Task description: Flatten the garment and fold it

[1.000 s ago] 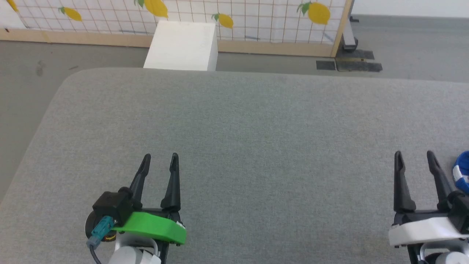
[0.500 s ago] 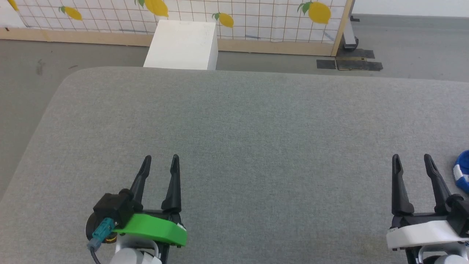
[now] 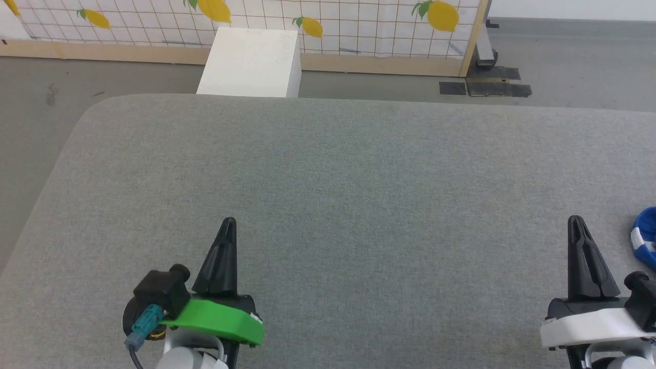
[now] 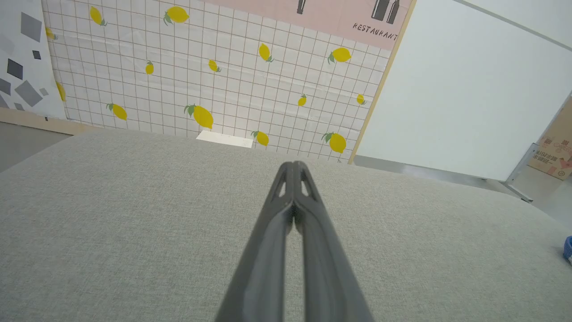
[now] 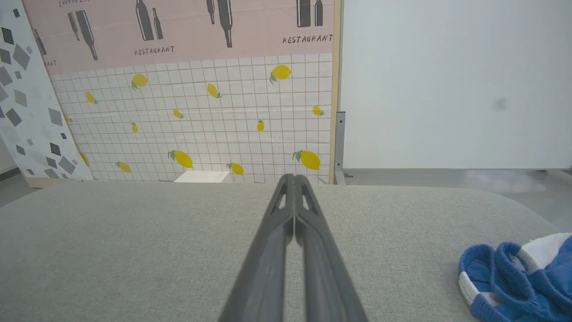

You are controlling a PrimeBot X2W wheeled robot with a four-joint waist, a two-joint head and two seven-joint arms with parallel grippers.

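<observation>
Both pincers are being held pressed shut, finger against finger, with nothing between them. The left pincer (image 3: 228,224), on its green-collared wrist, is being carried over the near left part of the grey padded table (image 3: 328,164). The right pincer (image 3: 576,223) is being carried over the near right part.

The blue-and-white shorts (image 5: 514,277) are being left untouched. They are lying on the table just beside the right pincer, on its right, apart from its fingers. In the head view they are being cut off by the right edge. In the right wrist view they are being shown as a crumpled bunch, with the gathered waistband curled into loops and a white stripe turned up. How the legs are lying cannot be told.

Nothing of the task is being shown as done: the shorts are neither flattened nor folded, and no grasp is being made on them. The work is being judged to be at its very start.

The whole sequence is being left to do. The shorts are to be reached and taken hold of, drawn toward the middle of the table, spread flat, and then folded.
</observation>
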